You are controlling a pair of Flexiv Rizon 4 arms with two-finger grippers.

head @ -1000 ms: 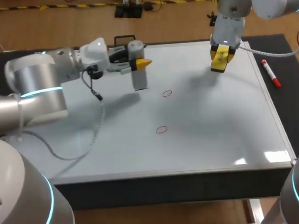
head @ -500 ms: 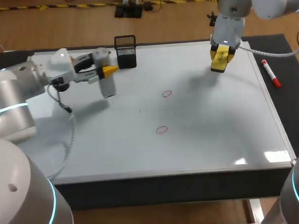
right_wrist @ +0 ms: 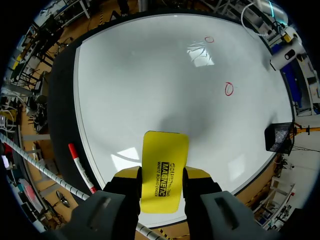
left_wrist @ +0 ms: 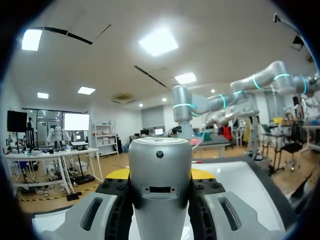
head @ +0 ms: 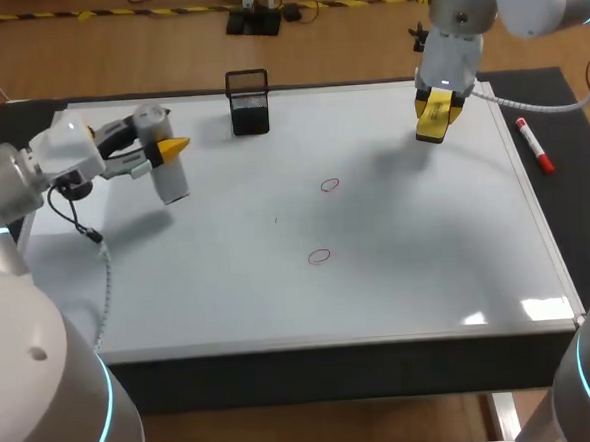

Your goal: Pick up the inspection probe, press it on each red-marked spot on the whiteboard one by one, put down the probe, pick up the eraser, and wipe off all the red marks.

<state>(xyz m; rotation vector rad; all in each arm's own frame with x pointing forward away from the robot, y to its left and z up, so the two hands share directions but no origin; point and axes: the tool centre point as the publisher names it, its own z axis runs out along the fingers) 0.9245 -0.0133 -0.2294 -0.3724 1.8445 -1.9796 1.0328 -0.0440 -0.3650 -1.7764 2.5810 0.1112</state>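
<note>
I'm hanging over the whiteboard (head: 428,273) with my left gripper (head: 162,149) clamping the inspection probe (head: 172,180) mid-body near the far-left corner (looks stiff, smooth metal, probably slippery), while my right gripper (right_wrist: 162,176) is pinching the light-looking eraser (right_wrist: 165,150), red marks (head: 330,186) mid-board.

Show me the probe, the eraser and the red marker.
inspection probe (head: 172,181), head view, on its grey body
eraser (right_wrist: 165,160), right wrist view, on its yellow face
red marker (head: 534,146), head view, on its barrel
</note>
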